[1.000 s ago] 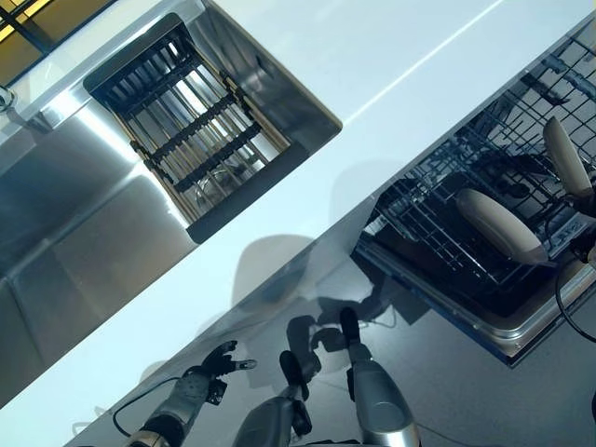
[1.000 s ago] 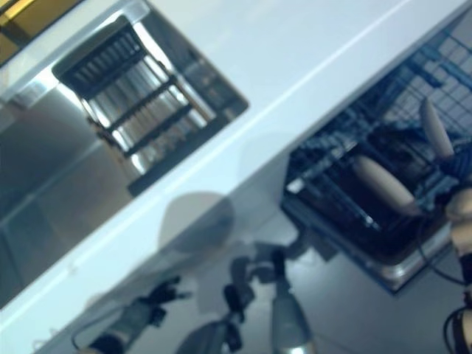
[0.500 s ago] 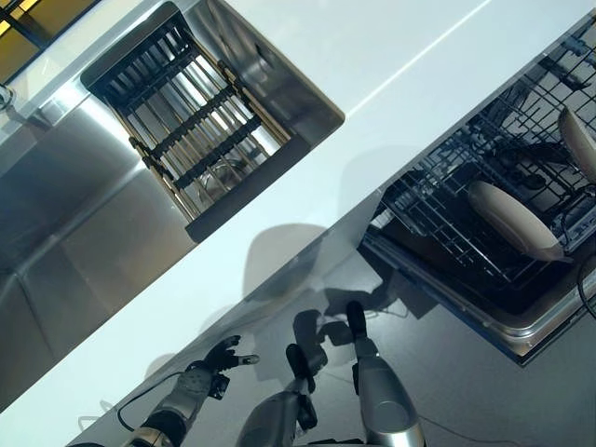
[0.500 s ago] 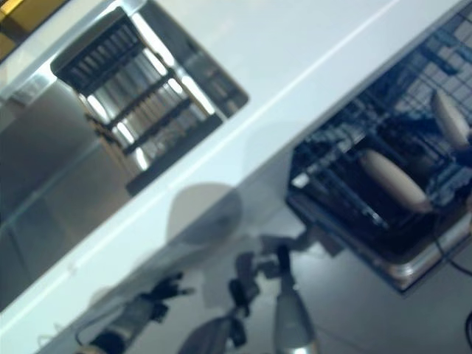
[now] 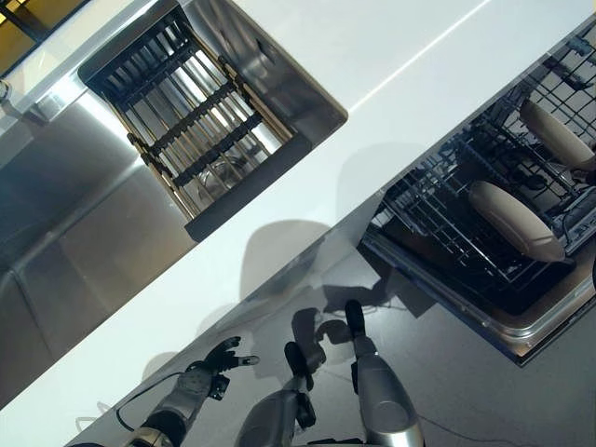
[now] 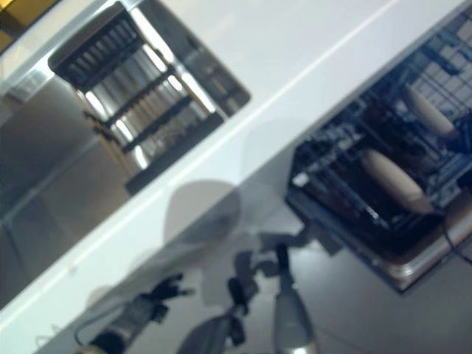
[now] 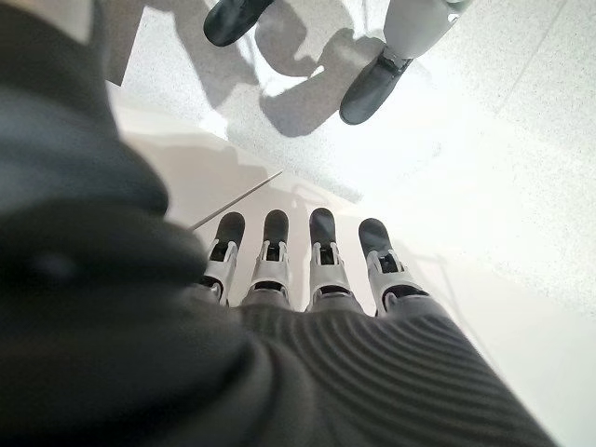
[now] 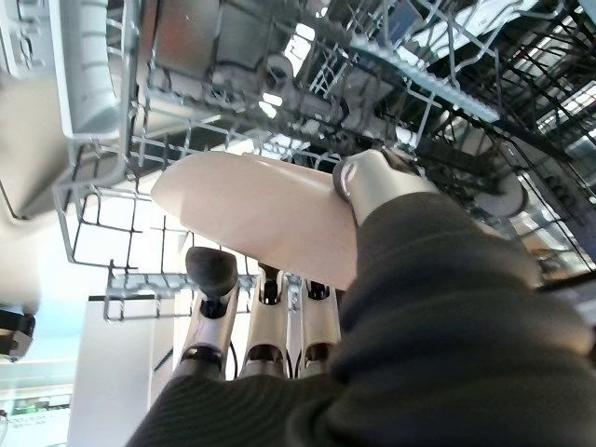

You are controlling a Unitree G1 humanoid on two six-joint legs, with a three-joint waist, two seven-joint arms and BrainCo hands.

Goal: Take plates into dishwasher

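my right hand (image 8: pixel 279 317) pinches a plate (image 8: pixel 261 214) in the rack (image 5: pixel 484 200), 3 o'clock | left hand (image 5: pixel 219 358) open, 7 o'clock | white counter (image 5: pixel 307 177) | sink (image 5: pixel 200 116), 11 o'clock

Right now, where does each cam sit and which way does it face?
Left eye view: on the head, looking down at the counter, sink and dishwasher rack; left hand shows low.
Right eye view: same head, slightly aside, same scene.
Left wrist view: looks along the left hand's straight fingers toward the floor.
Right wrist view: looks into the rack; right hand pinches a plate.
Shared: eye views and right wrist view all show the rack.
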